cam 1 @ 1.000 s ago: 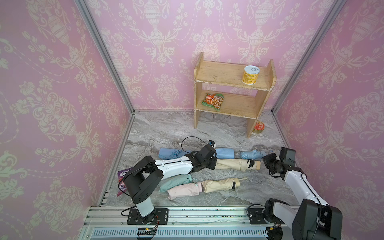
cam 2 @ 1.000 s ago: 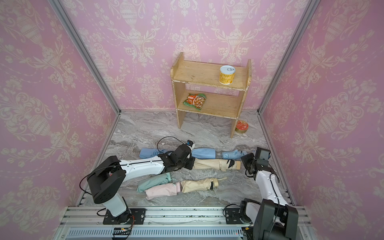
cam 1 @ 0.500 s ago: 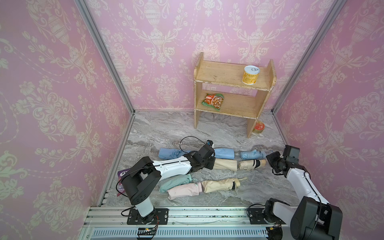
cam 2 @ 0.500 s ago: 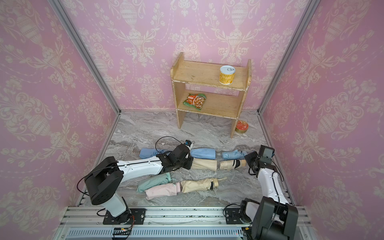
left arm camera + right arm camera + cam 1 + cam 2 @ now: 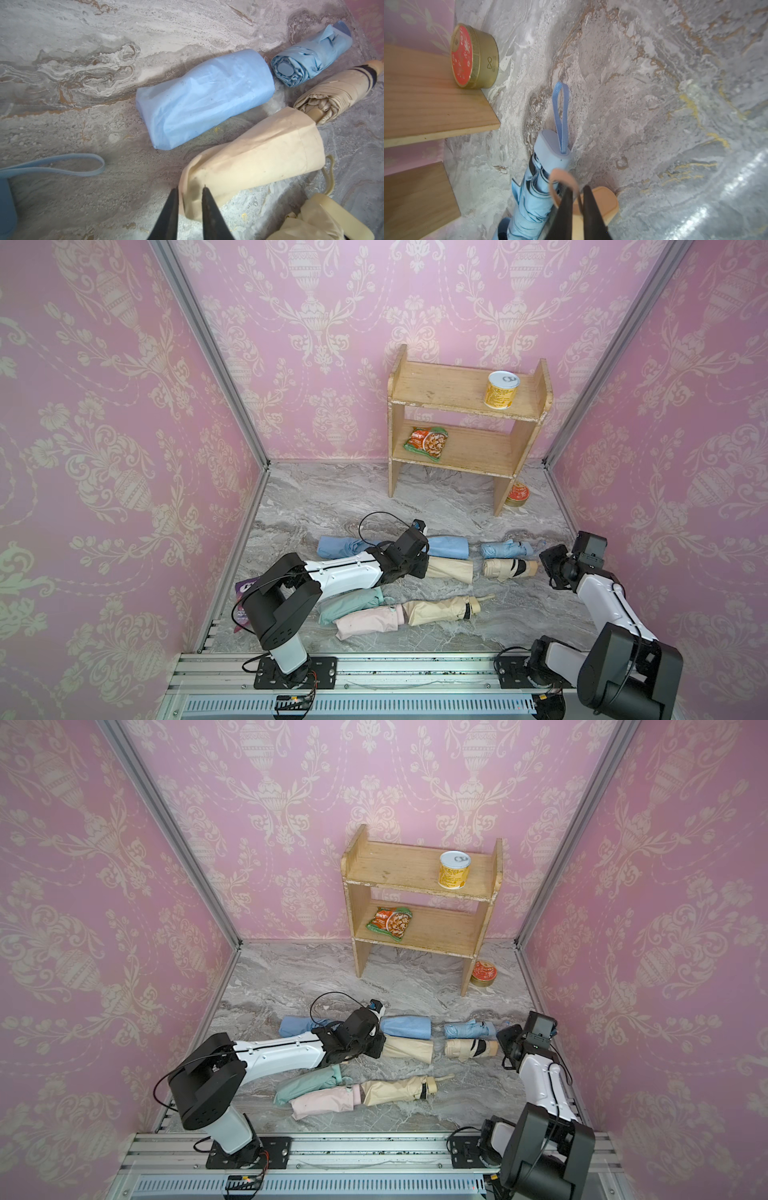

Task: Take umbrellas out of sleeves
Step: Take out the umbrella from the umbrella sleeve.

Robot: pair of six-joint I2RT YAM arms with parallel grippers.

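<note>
Wrist views alone show narrowly parted jaws: left gripper at nine o'clock of the cream sleeve, right gripper draped with a cream strap.

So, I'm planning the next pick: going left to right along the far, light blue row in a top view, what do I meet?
A half-hidden light blue umbrella, partly under the arm → left arm's wrist crossing the row → light blue sleeve → short light blue umbrella.
</note>
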